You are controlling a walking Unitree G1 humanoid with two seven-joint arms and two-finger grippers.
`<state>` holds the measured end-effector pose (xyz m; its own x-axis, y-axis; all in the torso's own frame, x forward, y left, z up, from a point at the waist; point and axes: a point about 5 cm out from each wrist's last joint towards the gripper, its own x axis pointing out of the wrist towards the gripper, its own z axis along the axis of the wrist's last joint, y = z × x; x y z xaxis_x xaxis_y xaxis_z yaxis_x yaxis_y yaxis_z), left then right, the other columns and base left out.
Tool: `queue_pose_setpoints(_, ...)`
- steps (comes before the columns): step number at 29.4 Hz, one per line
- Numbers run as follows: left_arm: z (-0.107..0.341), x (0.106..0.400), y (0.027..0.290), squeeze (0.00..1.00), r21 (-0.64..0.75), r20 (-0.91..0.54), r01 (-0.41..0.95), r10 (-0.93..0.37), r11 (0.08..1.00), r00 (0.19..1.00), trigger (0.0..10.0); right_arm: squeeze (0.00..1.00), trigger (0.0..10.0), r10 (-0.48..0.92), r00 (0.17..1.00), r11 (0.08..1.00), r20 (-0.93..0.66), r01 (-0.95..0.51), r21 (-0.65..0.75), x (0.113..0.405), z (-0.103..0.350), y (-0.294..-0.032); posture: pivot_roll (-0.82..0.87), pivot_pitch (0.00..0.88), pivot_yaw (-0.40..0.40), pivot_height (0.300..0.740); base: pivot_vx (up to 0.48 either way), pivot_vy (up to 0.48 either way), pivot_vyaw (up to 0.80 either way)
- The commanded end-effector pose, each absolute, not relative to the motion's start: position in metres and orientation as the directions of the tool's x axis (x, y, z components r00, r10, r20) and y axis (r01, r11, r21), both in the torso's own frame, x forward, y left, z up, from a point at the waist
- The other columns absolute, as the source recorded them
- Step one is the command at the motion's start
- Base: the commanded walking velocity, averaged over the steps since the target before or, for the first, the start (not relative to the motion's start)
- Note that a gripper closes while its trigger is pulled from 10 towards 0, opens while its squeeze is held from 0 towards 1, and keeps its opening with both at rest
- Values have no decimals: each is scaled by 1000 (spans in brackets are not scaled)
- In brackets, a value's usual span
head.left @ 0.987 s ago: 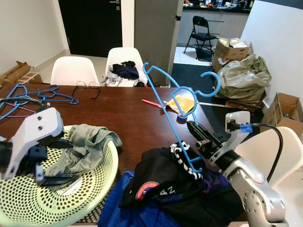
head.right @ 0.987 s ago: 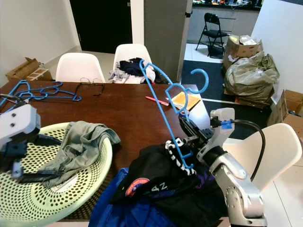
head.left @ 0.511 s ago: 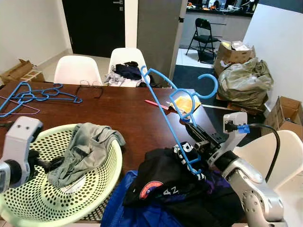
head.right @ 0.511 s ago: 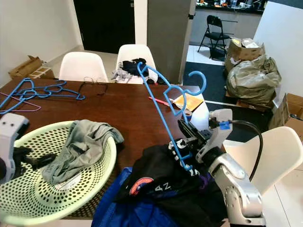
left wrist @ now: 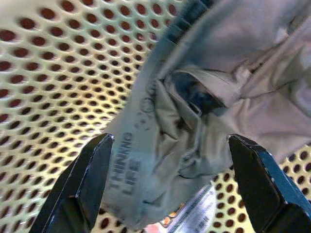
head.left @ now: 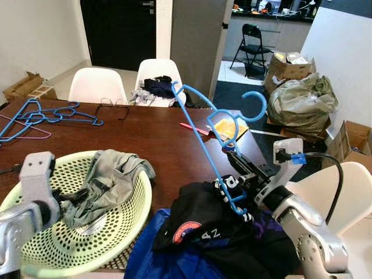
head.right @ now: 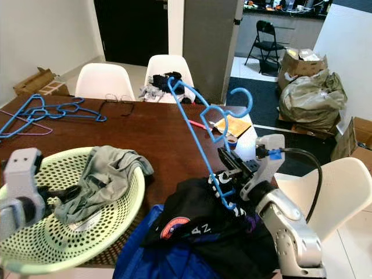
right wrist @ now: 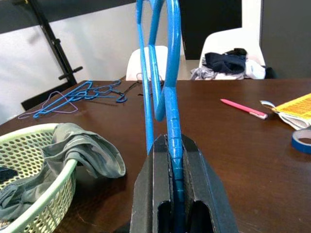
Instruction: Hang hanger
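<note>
**A:** Right gripper [right wrist: 176, 194] is clamped tight on the blue hanger [head.left: 218, 145], pinching one thin bar between its neck and lower corner. Hanger stands tilted up above the table [head.left: 157, 145], hook end toward the far room.

**B:** What's under it?

**A:** Its lower corner is touching or threaded into the black garment [head.left: 215, 218] piled on the blue one at the table's near edge. Can't tell which. If it's caught in the fabric, lifting drags the whole pile along.

**B:** Grip risk?

**A:** Yes. A single bar held to one side of the hook means a long lever. My guess is the hanger can pivot between the fingers on any quick swing, and the hook will then be pointing wrong at the rail.

**B:** Left side?

**A:** Left gripper [left wrist: 165, 160] has its fingers spread wide over the grey shirt [head.left: 107, 180] in the green basket [head.left: 125, 224], holding nothing. Low risk, unless it snags the cloth as the robot turns.

**B:** Anything else?

**A:** No rail visible from here. More blue hangers [head.left: 49, 113] lie at the far left of the table, overlapping.
</note>
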<state>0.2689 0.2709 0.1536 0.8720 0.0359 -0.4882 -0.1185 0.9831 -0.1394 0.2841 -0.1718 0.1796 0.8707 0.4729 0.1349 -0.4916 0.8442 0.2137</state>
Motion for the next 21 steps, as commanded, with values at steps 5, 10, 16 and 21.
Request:
queue_pose_setpoints(5,141,267,274,0,-137,-560,-172,68,976,826,10000,0,10000,457,880,857,128,-474,200,284,179,-176,37,0,-45,740,0,0,0)
queue_pose_setpoints(10,134,262,275,0,-111,-626,-225,107,968,772,10000,0,10000,454,882,860,127,-471,196,284,180,-178,38,0,-47,740,0,0,0)
queue_pose_setpoints(16,132,261,283,0,-72,-634,-274,168,959,755,10000,0,10000,455,882,860,124,-471,195,284,180,-177,40,0,-49,740,0,0,0)
queue_pose_setpoints(21,125,261,286,0,-69,-645,-289,178,955,743,10000,0,10000,454,882,861,125,-470,192,284,180,-177,36,0,-49,740,0,0,0)
